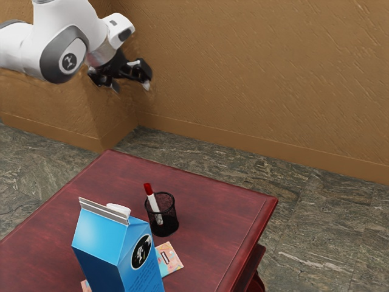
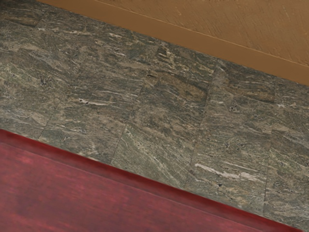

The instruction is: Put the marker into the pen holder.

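Blue carton (image 1: 103, 246) foremost, marker (image 1: 151, 199) leans in pen holder (image 1: 166, 227), far from tool (image 1: 130, 87).

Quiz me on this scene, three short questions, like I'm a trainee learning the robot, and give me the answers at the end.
1. True or false: the marker leans inside the pen holder, its red end above the rim.

2. Multiple choice: how is the end effector placed?
A) Shut on the marker
B) Open, clear of the table
C) Touching the pen holder's rim

3. Fill in the blank: the body of the carton is mainly ____ in colour.

Key: 1. True; 2. B; 3. blue
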